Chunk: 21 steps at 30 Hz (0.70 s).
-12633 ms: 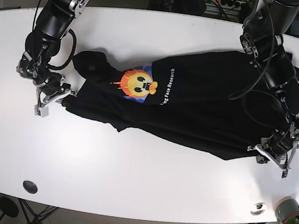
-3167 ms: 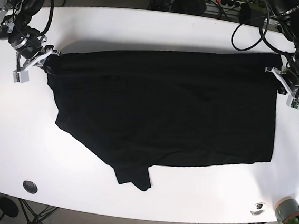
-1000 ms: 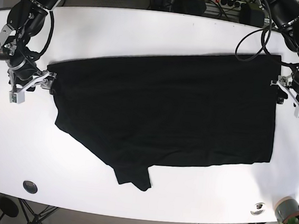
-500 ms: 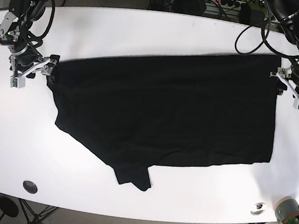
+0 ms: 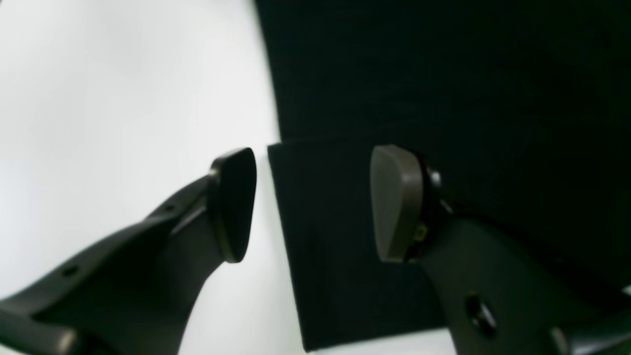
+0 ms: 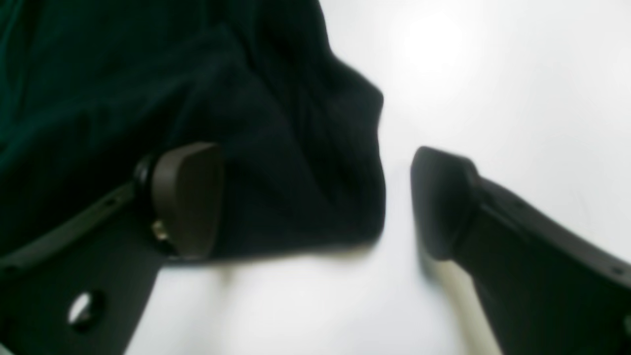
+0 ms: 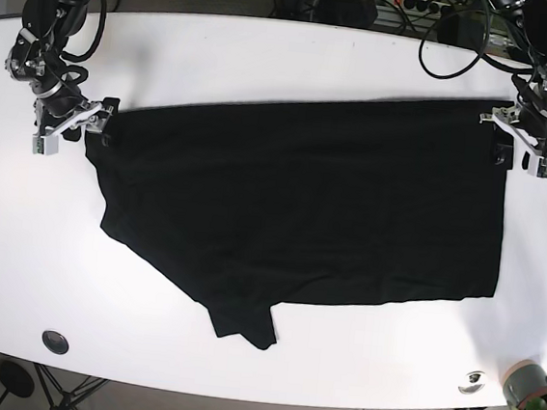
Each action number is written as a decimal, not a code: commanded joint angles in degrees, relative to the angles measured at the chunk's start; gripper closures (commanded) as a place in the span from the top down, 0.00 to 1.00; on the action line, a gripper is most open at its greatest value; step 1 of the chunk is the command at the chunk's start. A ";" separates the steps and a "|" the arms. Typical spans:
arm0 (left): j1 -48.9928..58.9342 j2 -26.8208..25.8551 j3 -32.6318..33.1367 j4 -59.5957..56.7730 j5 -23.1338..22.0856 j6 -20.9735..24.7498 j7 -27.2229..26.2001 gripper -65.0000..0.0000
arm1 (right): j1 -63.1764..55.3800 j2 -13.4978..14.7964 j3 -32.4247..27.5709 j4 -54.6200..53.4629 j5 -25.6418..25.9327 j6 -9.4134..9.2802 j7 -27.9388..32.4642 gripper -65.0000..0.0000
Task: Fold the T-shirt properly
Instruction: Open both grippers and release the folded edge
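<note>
The black T-shirt [image 7: 302, 208] lies spread flat on the white table [image 7: 268, 59], with no print showing. One sleeve [image 7: 243, 323] sticks out toward the near edge. My left gripper [image 7: 520, 143] is at the shirt's far right corner. In the left wrist view it [image 5: 313, 202] stands open, with the shirt's corner [image 5: 325, 236] lying between the fingers, untouched. At the shirt's far left corner is my right gripper [image 7: 70, 127]. In the right wrist view it [image 6: 315, 202] is open too, straddling a rumpled corner of cloth [image 6: 296, 162].
Cables and gear [image 7: 371, 1] crowd the far edge of the table. Two round grommets [image 7: 55, 342] [image 7: 473, 381] sit near the front edge. A potted plant [image 7: 530, 404] stands off the front right corner.
Both grippers have shifted slightly toward the table's far side, the left one more. The shirt lies as it did half a second ago.
</note>
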 commanded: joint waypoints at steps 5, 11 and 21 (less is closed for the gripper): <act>-0.18 0.77 -2.89 0.91 -0.46 -0.03 -1.29 0.53 | 0.24 0.48 0.10 -1.01 -0.25 -0.01 -1.03 0.50; 1.93 0.86 -4.73 -0.06 -0.72 -0.03 -1.12 0.53 | -0.11 0.40 0.10 -0.22 -0.25 -0.01 -1.29 0.43; 4.39 2.35 -4.56 -3.23 -0.55 -0.03 -1.12 0.53 | -1.08 0.40 0.10 -0.22 0.19 -0.01 -1.29 0.43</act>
